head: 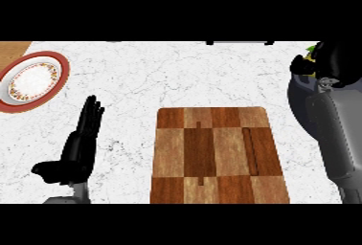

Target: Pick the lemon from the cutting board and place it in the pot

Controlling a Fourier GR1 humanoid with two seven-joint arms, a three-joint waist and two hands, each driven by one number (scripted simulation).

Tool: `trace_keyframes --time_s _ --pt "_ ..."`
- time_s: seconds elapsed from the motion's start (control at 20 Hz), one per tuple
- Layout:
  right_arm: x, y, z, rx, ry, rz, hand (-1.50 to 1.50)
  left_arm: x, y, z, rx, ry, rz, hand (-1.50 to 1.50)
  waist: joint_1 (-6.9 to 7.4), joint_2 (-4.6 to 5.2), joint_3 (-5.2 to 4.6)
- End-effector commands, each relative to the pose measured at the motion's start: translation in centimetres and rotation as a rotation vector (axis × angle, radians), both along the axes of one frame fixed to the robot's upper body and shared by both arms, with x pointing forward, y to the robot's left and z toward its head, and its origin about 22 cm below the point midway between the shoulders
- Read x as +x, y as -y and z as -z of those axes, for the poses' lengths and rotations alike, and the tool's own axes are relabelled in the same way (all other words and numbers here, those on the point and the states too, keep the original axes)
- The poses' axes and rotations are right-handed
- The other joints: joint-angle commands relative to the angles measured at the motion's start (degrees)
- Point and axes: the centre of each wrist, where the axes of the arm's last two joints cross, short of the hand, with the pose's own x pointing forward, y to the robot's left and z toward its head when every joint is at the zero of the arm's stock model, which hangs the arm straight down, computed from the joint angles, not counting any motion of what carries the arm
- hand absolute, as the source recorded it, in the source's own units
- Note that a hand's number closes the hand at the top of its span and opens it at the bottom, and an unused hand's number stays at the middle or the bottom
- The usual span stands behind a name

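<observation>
The right forearm [332,139], grey and bulky, lies nearest the camera, rising along the view's right edge from about four o'clock toward two o'clock. At its top sits the right hand [332,62], black, with its fingers curled inward round something small. A patch of yellow and green shows at the hand's upper left edge, at about two o'clock in the view; this appears to be the lemon [310,50], mostly hidden by the fingers. The hand is well away from the cutting board [218,155] and up at the counter's far right.

The cutting board, a wooden checker of light and dark brown blocks, lies at about six o'clock, just right of centre, with nothing on its top. A dark groove runs along its right-hand side.

The left hand [74,153] shows at about eight o'clock, left of the board and apart from it. Its fingers are straight and point up toward twelve o'clock, the thumb sticking out to the left; it holds nothing and rests above the white marbled counter [176,76].

A plate [32,81] with a red rim and a flowered band lies at about ten o'clock, near the left edge. The dark grey-blue pot can be partly made out at the right, behind the right hand and forearm.
</observation>
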Motion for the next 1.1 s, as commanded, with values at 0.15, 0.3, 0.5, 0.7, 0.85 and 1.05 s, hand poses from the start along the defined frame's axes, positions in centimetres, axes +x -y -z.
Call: trace_keyframes --time_s 0.15,0.3,0.5,0.7,0.85,1.05 --pt "-1.4 7.7 1.1 0.021 -0.033 0.018 1.50 -0.2 -1.6 0.3 -0.001 0.005 0.000 0.00 0.04 0.03 -0.01" --pt "-1.5 12.0 1.6 0.083 -0.037 0.022 1.50 -1.5 -0.7 -0.3 0.013 -0.002 0.002 0.00 0.54 0.13 0.04" --pt "-2.1 15.0 3.8 0.143 -0.135 0.010 1.50 0.3 0.7 -1.1 -0.007 0.011 0.013 0.00 0.45 0.23 0.04" --pt "-0.6 13.8 6.6 0.181 -0.214 0.062 1.50 0.2 -0.2 0.9 0.000 0.019 0.018 0.00 1.20 0.48 0.03" --pt "-2.2 17.4 6.7 0.306 -0.241 0.112 1.50 -0.1 1.3 -0.7 -0.001 0.016 0.017 0.00 1.15 0.39 0.08" --pt "-3.5 19.1 8.8 0.349 -0.340 0.255 -1.50 -0.1 -0.9 0.3 0.004 0.005 0.021 0.00 1.48 0.57 0.07"
